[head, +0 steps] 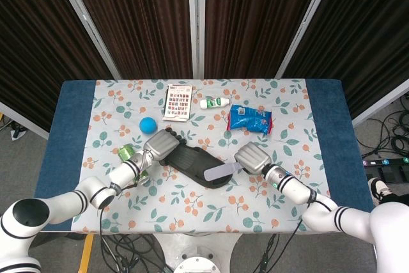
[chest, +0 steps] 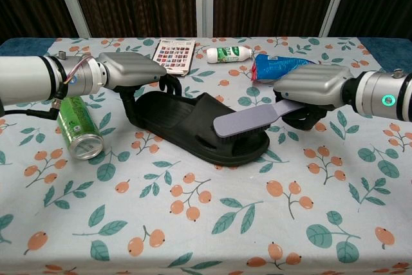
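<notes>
Head view, slipper: black slipper (head: 195,164) lies near the middle of the bench (head: 300,139), slanted, heel end far-left, toe end near-right.
Head view, left hand: my left hand (head: 160,144) rests on the slipper's heel end, fingers curled over its edge and gripping it.
Head view, right hand: my right hand (head: 252,158) sits just right of the slipper's toe end, fingers clenched around the handle of a grey brush (head: 218,172), whose head lies over the toe end.
Head view, surroundings: green can (head: 128,155) lies on its side just left of my left wrist; blue ball (head: 148,124) is farther back; a printed card (head: 178,101), a white bottle (head: 215,102) and a blue packet (head: 250,119) lie toward the far side.

Chest view, slipper: it lies centre, its strap arching just left of the brush head.
Chest view, left hand: left hand (chest: 132,72) covers the heel, dark fingers (chest: 170,85) hooked down over the slipper's rim, holding it.
Chest view, right hand: right hand (chest: 315,91) grasps the brush (chest: 244,122) by its handle; the head lies on the toe end, touching the strap; I can see the dark bristles under it.
Chest view, surroundings: can (chest: 78,127) lies near-left of the slipper, open end toward me; card (chest: 174,53), bottle (chest: 228,54) and packet (chest: 277,66) lie behind.
</notes>
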`<action>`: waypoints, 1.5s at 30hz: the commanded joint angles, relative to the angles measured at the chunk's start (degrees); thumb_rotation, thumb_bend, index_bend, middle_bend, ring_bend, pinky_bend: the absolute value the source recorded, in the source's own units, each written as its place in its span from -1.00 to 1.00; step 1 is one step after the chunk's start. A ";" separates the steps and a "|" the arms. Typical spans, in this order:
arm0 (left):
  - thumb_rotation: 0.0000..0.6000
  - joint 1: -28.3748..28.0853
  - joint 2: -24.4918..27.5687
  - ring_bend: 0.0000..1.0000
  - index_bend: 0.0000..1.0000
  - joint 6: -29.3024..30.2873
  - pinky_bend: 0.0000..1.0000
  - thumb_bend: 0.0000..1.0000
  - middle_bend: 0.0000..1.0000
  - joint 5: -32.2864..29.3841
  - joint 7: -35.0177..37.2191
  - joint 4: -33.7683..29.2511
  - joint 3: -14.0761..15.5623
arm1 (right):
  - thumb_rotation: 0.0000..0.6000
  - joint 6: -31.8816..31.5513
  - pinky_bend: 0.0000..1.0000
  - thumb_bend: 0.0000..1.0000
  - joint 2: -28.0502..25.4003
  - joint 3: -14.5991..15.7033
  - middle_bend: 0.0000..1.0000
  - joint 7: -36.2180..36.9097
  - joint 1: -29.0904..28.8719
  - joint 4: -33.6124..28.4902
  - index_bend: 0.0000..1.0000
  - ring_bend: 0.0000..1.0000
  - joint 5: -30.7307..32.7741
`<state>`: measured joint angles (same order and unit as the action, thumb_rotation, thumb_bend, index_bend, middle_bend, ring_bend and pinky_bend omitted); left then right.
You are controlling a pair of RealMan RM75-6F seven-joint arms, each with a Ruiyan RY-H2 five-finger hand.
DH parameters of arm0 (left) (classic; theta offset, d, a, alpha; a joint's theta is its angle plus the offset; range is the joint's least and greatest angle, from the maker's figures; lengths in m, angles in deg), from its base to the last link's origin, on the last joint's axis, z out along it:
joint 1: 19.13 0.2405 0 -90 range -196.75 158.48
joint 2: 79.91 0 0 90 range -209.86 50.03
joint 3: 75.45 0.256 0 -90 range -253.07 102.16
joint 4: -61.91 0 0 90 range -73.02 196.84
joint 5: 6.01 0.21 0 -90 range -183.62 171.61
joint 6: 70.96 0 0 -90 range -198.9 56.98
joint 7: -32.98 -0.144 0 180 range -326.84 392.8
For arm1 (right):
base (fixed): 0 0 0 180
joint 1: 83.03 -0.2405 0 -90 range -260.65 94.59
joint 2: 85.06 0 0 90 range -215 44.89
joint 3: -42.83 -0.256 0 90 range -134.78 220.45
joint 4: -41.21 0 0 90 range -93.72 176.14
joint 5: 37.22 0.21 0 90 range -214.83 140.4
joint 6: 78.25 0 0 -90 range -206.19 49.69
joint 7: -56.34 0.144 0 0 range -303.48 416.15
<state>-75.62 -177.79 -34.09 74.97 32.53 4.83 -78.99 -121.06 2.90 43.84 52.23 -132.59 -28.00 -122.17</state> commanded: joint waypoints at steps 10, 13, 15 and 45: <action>1.00 0.02 0.20 -0.42 -0.10 0.16 -0.55 -0.56 -0.08 -0.58 -0.96 -0.76 -0.15 | 1.00 0.48 1.00 0.09 5.81 -6.21 1.00 3.03 -3.62 5.59 1.00 1.00 2.29; 1.00 -0.01 0.15 -0.42 -0.10 0.15 -0.55 -0.56 -0.08 -0.74 -1.08 -0.69 -0.23 | 1.00 2.91 1.00 0.09 7.51 -6.11 1.00 1.64 -4.50 6.79 1.00 1.00 3.41; 1.00 0.01 0.17 -0.42 -0.10 0.11 -0.55 -0.56 -0.08 -0.79 -1.15 -0.67 -0.17 | 1.00 4.15 1.00 0.09 7.61 -5.46 1.00 0.78 -4.55 6.72 1.00 1.00 3.79; 1.00 3.57 9.55 -0.74 -0.67 8.73 -0.59 -0.59 -0.56 -4.59 -8.65 -14.32 -3.42 | 1.00 0.19 1.00 -0.05 -7.31 -3.39 1.00 -0.10 4.69 -1.81 1.00 1.00 12.18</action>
<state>-73.62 -170.68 -27.99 71.21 25.12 -6.63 -81.67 -122.44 -6.72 41.15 54.83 -127.81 -32.03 -112.12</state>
